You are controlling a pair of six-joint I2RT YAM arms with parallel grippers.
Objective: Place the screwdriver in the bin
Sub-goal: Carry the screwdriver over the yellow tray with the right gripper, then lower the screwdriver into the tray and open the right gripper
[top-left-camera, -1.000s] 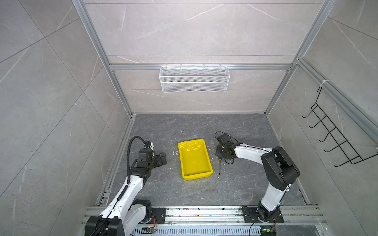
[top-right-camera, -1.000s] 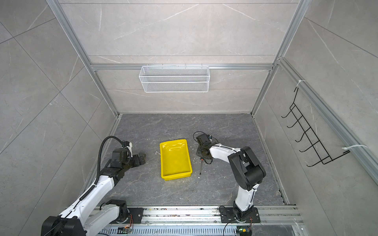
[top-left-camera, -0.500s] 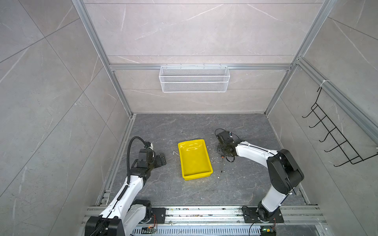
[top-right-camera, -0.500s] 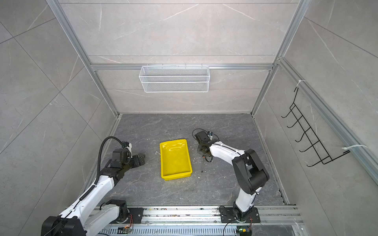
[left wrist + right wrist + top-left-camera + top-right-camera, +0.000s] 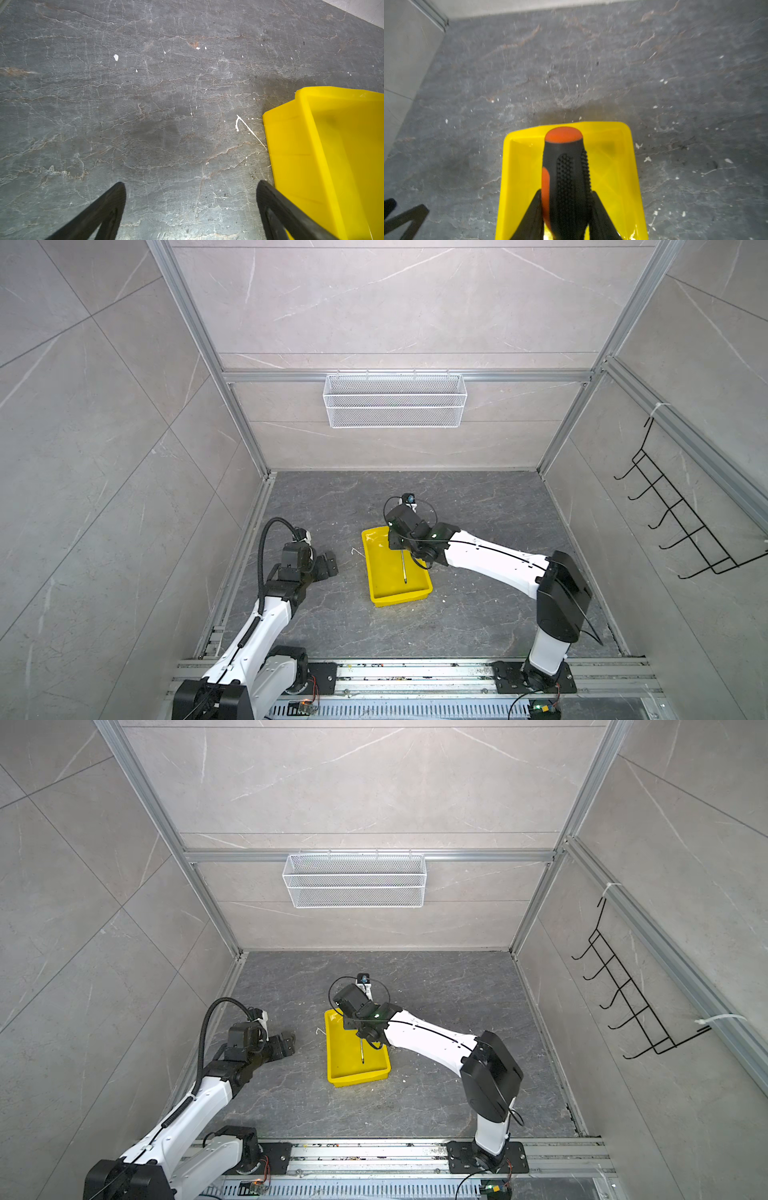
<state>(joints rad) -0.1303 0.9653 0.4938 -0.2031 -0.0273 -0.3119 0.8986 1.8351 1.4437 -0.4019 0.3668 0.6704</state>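
Note:
The screwdriver [image 5: 566, 166] has a black-and-orange handle, and my right gripper [image 5: 566, 191] is shut on that handle. In both top views its thin metal shaft [image 5: 402, 568] [image 5: 361, 1050] hangs down from the right gripper [image 5: 401, 547] over the inside of the yellow bin [image 5: 386, 585] [image 5: 345, 1065]. I cannot tell whether the tip touches the bin's bottom. The right wrist view shows the bin [image 5: 612, 176] directly under the handle. My left gripper [image 5: 191, 182] [image 5: 328, 566] stands open and empty over the floor left of the bin [image 5: 332, 155].
A white wire basket [image 5: 395, 400] hangs on the back wall. A black hook rack [image 5: 681, 522] is fixed to the right wall. Grey stone floor with small white flecks surrounds the bin. Metal rails [image 5: 415, 672] run along the front edge.
My right arm has swung left, carrying the screwdriver from the floor right of the bin to above the bin. The left arm has not moved.

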